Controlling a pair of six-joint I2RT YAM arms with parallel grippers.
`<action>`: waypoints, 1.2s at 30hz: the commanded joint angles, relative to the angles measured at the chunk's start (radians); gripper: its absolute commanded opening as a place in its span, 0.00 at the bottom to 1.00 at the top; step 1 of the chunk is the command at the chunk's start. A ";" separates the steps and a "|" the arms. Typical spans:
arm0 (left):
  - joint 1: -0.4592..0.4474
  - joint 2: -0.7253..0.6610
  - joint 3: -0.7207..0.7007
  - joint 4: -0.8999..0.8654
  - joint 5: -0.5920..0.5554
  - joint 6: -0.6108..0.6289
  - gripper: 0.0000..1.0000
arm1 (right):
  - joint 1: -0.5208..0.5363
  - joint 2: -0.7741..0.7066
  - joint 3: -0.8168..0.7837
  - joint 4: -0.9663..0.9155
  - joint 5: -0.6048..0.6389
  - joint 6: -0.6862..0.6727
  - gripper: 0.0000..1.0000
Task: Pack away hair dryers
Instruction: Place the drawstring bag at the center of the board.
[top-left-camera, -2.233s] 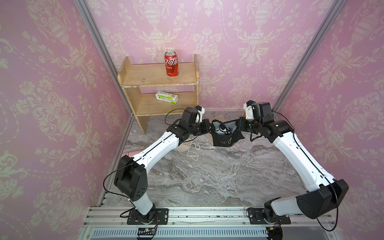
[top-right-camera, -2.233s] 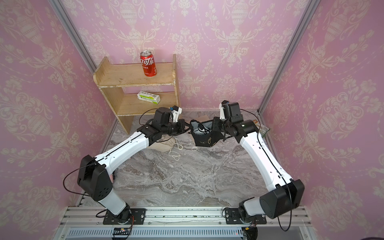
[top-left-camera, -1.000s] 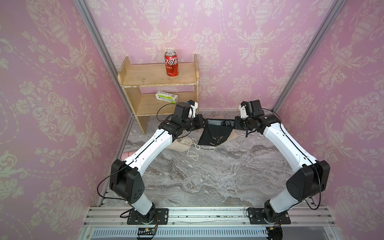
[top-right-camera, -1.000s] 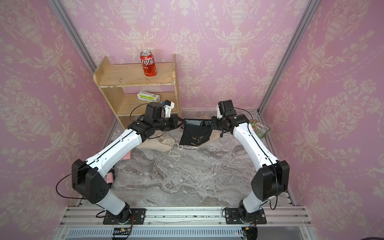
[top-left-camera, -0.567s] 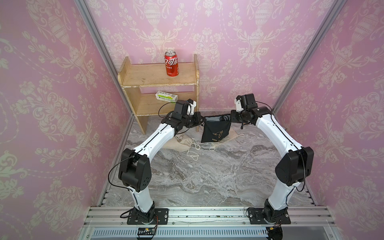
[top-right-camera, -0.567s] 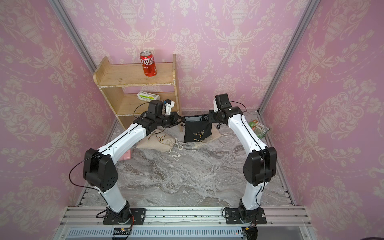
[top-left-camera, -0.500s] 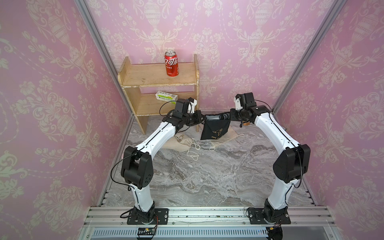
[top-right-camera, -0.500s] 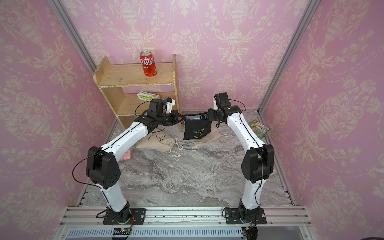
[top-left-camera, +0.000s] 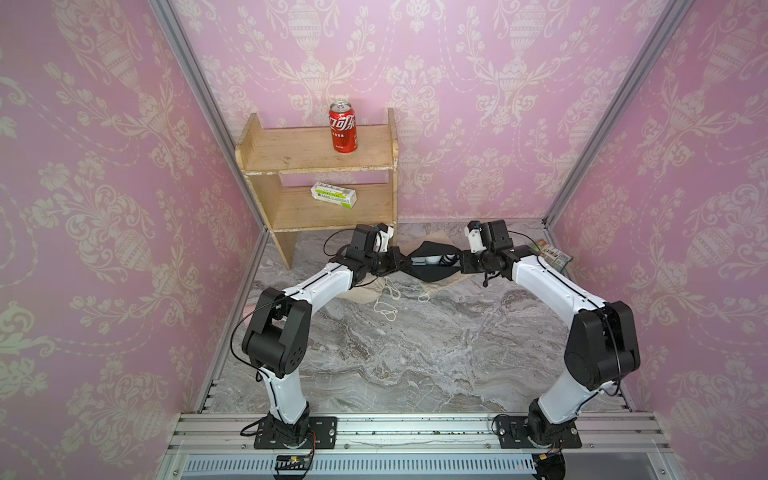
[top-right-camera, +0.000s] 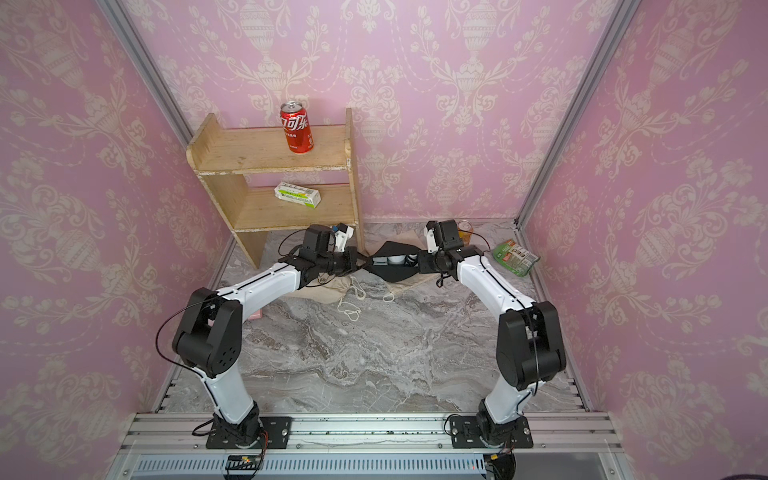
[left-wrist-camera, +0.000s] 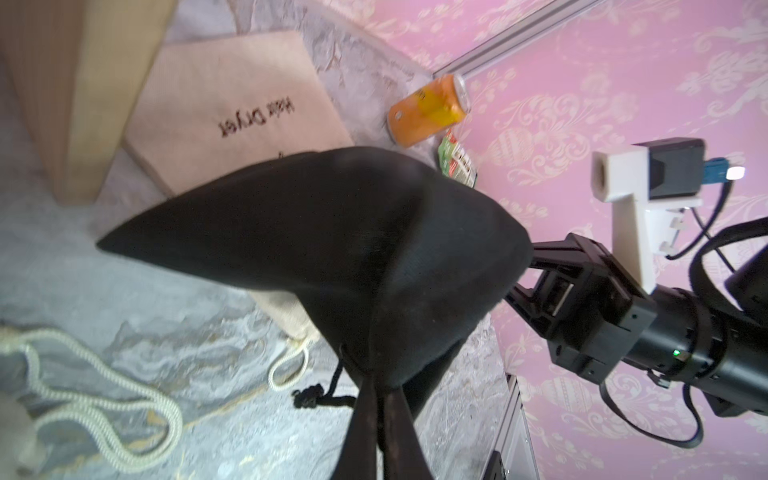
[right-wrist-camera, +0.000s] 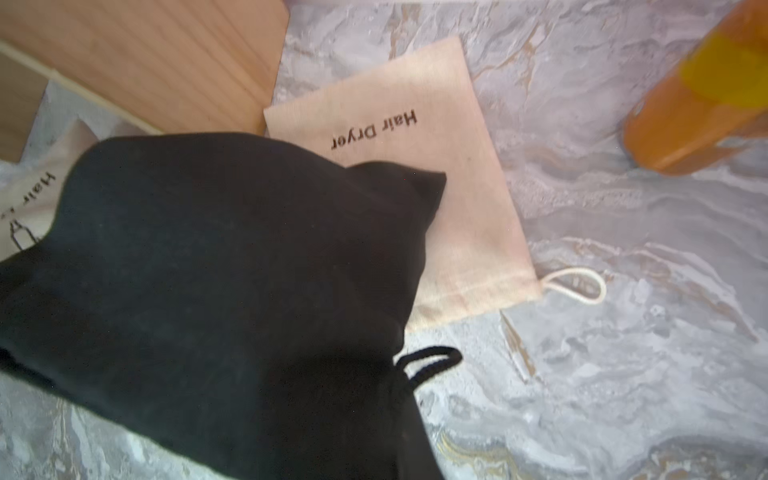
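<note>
In both top views a black drawstring pouch (top-left-camera: 430, 272) (top-right-camera: 390, 272) is stretched between my two grippers at the back of the table. Its mouth faces up, showing a white hair dryer (top-left-camera: 432, 259) (top-right-camera: 395, 259) with black cord inside. My left gripper (top-left-camera: 401, 264) (left-wrist-camera: 378, 415) is shut on the pouch's left rim. My right gripper (top-left-camera: 457, 264) (right-wrist-camera: 409, 419) is shut on the right rim. The black pouch (left-wrist-camera: 324, 249) (right-wrist-camera: 216, 291) fills both wrist views. A pale pink thing (top-right-camera: 255, 314) peeks out beside the left arm, mostly hidden.
Beige pouches printed "Hair Dryer" (left-wrist-camera: 232, 104) (right-wrist-camera: 436, 174) lie under and behind the black one, cords (top-left-camera: 384, 305) trailing forward. A wooden shelf (top-left-camera: 291, 208) with a red can (top-left-camera: 343, 126) stands back left. An orange can (top-right-camera: 465, 228) and a green packet (top-left-camera: 550, 253) lie back right.
The pouch hung as a deep bag between the grippers. It is now lower and drawn out wide and flat between them. Both arms' grippers have come down.
</note>
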 joint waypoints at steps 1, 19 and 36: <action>0.002 -0.095 -0.091 0.087 0.004 -0.026 0.00 | 0.015 -0.103 -0.121 0.071 0.019 0.012 0.00; -0.108 -0.175 -0.454 0.186 -0.124 -0.151 0.08 | 0.122 -0.251 -0.566 0.174 0.123 0.283 0.39; -0.140 -0.404 -0.359 -0.341 -0.283 0.169 0.65 | 0.128 -0.649 -0.640 0.100 0.093 0.337 0.70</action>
